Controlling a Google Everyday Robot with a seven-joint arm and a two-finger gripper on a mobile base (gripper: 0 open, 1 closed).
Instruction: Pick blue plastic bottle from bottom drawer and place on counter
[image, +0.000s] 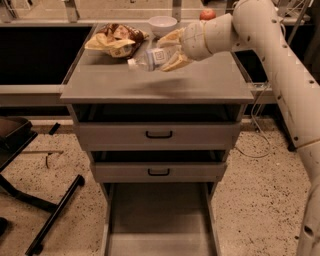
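The blue plastic bottle (151, 58), clear with a white cap and a pale label, lies sideways in my gripper (167, 50), cap pointing left. The gripper is shut on it and holds it a little above the counter (160, 82), over its middle back part. The white arm reaches in from the upper right. The bottom drawer (157, 220) is pulled out at the foot of the cabinet, and its floor shows nothing on it.
A crumpled chip bag (116, 39) lies at the counter's back left and a white bowl (163, 24) at the back middle. A red apple (207, 14) sits behind. Two shallower drawers with black handles (159, 134) stand slightly open. A chair base (30, 195) is on the floor left.
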